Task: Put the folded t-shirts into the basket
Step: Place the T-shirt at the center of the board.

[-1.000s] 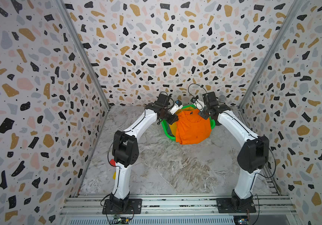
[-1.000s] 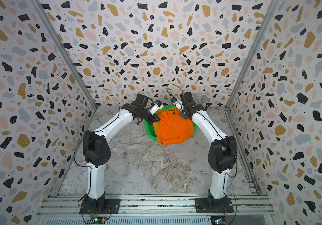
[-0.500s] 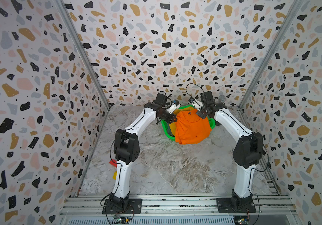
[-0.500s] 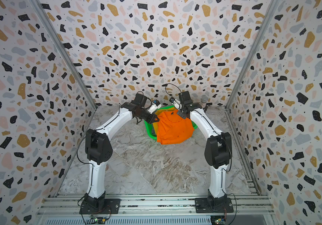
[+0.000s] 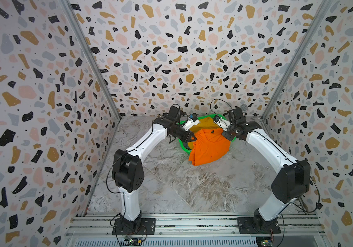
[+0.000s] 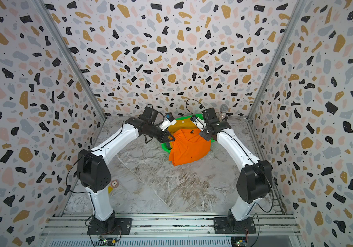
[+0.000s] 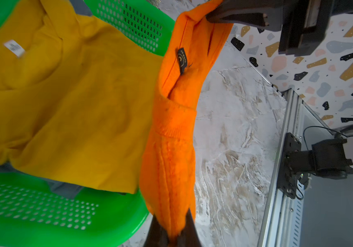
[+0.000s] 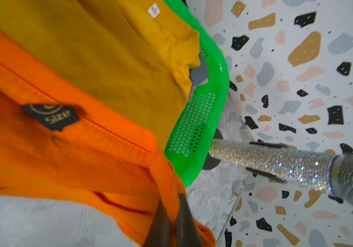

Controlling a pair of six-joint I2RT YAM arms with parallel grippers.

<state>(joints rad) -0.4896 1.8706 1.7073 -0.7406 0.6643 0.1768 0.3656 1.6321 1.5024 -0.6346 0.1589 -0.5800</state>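
Your left hand [image 5: 191,138] is clamped tight on one collar-end corner of the orange t-shirt [image 5: 210,149]. In the left wrist view its fingertips [image 7: 189,229] pinch a bunched fold of the cloth, with no gap between them. Your right hand [image 5: 226,135] is closed just as tightly on the opposite corner, and the right wrist view shows its fingertips [image 8: 185,216] nipping the hem.

The orange t-shirt [image 6: 189,149] hangs between the two hands. Its collar edge, with a dark size label [image 8: 51,116], is stretched from one hand to the other above the near side of the basket [image 5: 184,147]. The rest of the shirt drapes down over the near rim of the basket toward the counter [image 5: 192,188]. You cannot tell whether the lower edge touches the counter.

Beyond the hands, the mustard yellow t-shirt [image 7: 64,107] lies flat inside the basket [image 7: 43,213]. A grey-blue t-shirt [image 7: 64,189] peeks out from underneath it.

A glittery microphone [image 8: 267,162] stands just beside the far corner of the basket [image 8: 192,128] on your right hand's side, close to the wall.
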